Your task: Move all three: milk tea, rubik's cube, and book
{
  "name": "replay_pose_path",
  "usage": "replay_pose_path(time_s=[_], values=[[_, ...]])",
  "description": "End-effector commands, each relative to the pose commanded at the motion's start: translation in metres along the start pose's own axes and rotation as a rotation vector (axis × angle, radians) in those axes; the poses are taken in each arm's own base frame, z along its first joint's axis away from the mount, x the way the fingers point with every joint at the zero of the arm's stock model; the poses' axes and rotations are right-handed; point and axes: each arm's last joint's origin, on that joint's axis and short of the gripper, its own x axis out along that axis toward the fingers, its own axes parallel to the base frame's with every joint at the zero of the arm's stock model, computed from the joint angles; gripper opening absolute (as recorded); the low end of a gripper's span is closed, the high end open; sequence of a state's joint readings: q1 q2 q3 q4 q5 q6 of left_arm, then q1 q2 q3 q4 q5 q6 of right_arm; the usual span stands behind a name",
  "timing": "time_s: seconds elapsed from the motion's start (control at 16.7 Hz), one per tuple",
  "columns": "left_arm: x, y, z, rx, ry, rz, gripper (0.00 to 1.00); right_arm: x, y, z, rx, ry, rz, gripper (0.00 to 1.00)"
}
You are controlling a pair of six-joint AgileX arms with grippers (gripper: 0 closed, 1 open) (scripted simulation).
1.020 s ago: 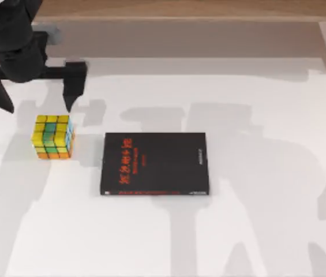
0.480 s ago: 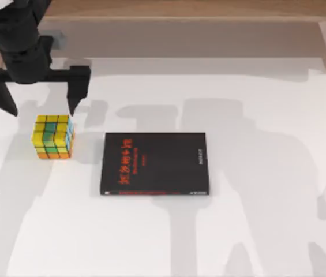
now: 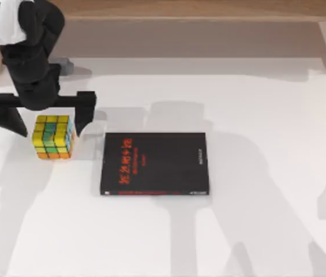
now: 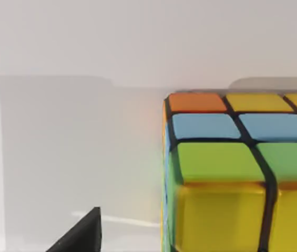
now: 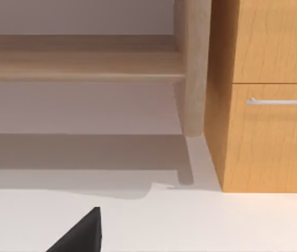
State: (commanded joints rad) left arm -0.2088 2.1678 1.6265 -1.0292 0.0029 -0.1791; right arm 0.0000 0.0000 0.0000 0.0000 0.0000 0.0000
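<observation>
While its two fingers stand wide apart with nothing held between them, the left end effector (image 3: 46,115) hangs over the rubik's cube, a finger on either side of it, hiding none of the cube's top. In the left wrist view the cube (image 4: 243,173) is cut off. The book (image 3: 154,164) lies on the worktop (image 3: 255,231) at the cube's 3 o'clock, apart from it.
</observation>
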Motion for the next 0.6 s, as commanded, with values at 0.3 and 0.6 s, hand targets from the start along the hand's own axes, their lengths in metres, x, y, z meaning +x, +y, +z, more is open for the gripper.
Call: replay_pose_path(time_s=[0.3,0.6], values=[[0.0002,0.0,0.0,0.0,0.0,0.0,0.85,0.0,0.0,0.0,0.0,0.0,0.0,1.0],[0.0002,0.0,0.0,0.0,0.0,0.0,0.47,0.0,0.0,0.0,0.0,0.0,0.0,1.0]])
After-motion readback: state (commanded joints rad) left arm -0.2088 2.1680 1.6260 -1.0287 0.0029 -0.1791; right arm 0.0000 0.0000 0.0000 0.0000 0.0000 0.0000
